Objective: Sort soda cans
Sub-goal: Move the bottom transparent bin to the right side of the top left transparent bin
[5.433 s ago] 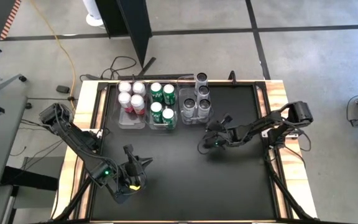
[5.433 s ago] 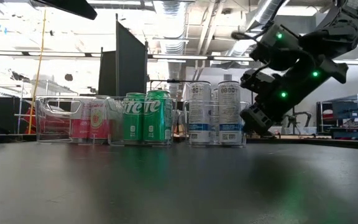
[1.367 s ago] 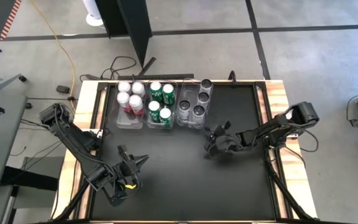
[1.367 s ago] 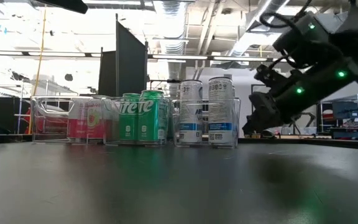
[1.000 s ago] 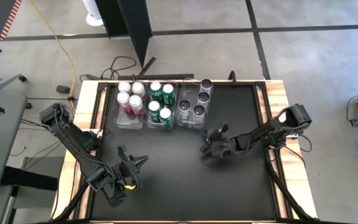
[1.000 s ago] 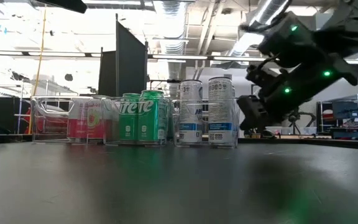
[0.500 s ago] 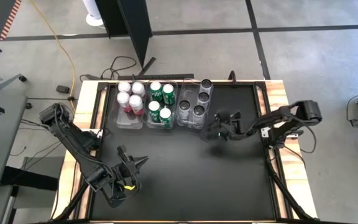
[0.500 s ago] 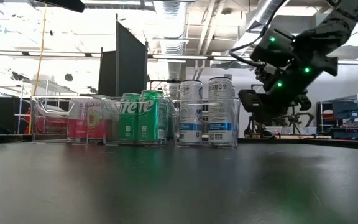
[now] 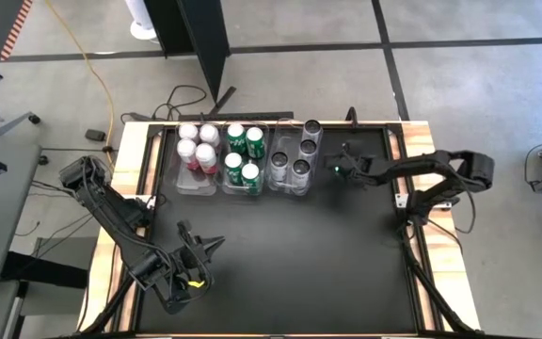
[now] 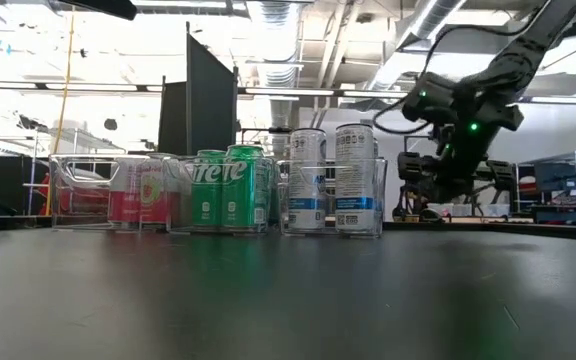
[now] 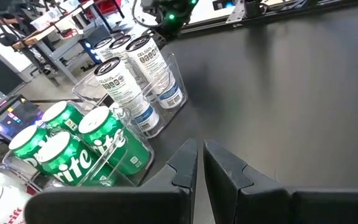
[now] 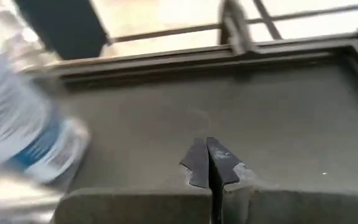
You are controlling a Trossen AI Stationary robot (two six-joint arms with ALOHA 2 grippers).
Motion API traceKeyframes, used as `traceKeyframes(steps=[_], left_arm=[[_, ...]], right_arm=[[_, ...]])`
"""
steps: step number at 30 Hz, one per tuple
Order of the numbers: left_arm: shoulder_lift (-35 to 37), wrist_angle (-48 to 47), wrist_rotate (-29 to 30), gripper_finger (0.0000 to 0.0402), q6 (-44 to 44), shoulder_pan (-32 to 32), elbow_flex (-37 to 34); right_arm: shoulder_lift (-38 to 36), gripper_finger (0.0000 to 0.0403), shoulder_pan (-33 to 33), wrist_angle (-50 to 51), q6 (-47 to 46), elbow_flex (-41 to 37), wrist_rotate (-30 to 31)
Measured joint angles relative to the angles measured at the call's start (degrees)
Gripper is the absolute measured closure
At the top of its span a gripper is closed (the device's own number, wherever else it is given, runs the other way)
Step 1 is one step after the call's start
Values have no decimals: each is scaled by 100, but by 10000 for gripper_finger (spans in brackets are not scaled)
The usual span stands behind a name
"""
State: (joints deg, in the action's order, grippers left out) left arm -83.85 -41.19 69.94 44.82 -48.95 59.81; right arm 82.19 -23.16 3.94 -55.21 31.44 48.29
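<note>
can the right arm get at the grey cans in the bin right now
Probably yes. The right gripper hangs shut just beside the bin of grey cans, with bare table between them. The cans stand packed together inside the clear walls, so it would likely need to come from above.

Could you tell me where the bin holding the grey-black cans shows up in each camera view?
High view: the grey-black cans' bin is the rightmost of three at the table's far edge.
Low view: right of centre, beside the green cans.
Left wrist view: upper left of centre, past the green cans.
Right wrist view: blurred at the left edge.
Shared landmark: the green cans next to it.
</note>
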Motion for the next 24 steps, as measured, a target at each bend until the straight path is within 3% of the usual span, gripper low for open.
traceKeyframes(steps=[9,16,24], left_arm=[[0,7,2,379,-17,2,0],[-1,10,4,379,-103,90,0],[1,-13,-9,379,-77,88,0]], right_arm=[[105,403,-769,-248,-490,-2,-10],[248,403,-1060,-511,145,392,-67],[733,403,-1468,-1360,1195,669,-1161]])
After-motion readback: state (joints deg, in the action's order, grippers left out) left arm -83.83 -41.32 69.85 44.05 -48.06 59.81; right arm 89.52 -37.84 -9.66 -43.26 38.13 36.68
